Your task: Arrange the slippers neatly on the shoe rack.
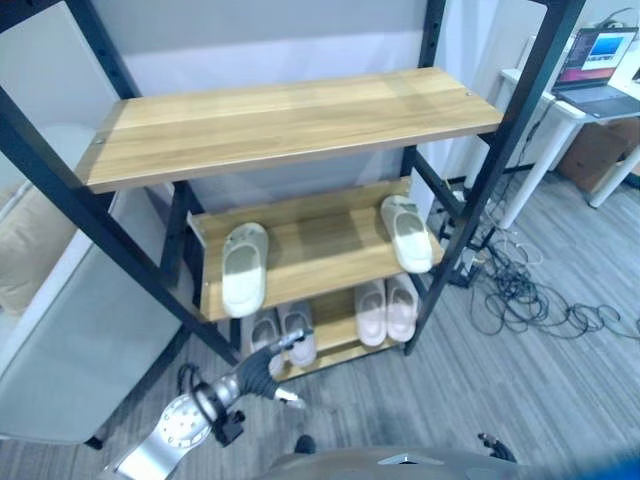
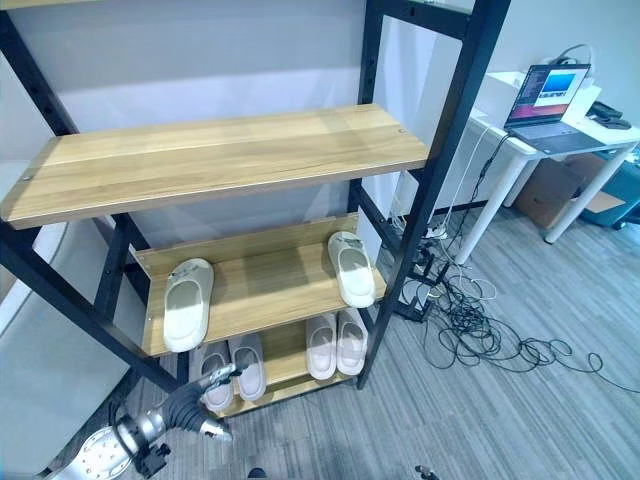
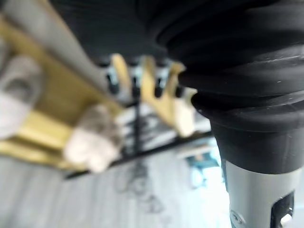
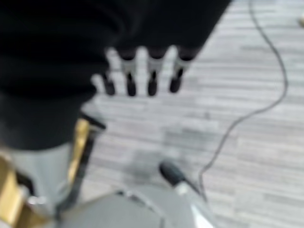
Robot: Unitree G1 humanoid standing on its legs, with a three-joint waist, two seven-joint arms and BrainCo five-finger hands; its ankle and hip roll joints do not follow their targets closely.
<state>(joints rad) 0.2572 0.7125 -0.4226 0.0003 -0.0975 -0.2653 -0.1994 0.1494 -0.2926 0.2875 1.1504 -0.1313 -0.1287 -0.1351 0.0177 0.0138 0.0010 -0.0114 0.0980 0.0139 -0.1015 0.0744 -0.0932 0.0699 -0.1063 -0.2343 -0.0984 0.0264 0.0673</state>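
Observation:
The wooden shoe rack [image 1: 290, 120] has three shelves below a higher one, and the top one of the three is bare. On the middle shelf one pale slipper [image 1: 245, 268] lies at the left end and another [image 1: 407, 232] at the right end. On the bottom shelf a greyish pair [image 1: 297, 330] sits at the left and a pinkish-white pair [image 1: 386, 310] at the right. My left hand [image 1: 262, 368] is low in front of the bottom shelf, open, its fingers reaching toward the greyish pair; I cannot tell if they touch. My right hand [image 4: 140, 78] hangs open over the floor.
A grey padded seat [image 1: 80, 320] stands close against the rack's left side. Loose cables [image 1: 520, 290] are tangled on the floor to the right of the rack. Beyond them a white desk [image 1: 560, 110] carries a laptop [image 1: 595, 60], with a cardboard box [image 1: 595, 150] under it.

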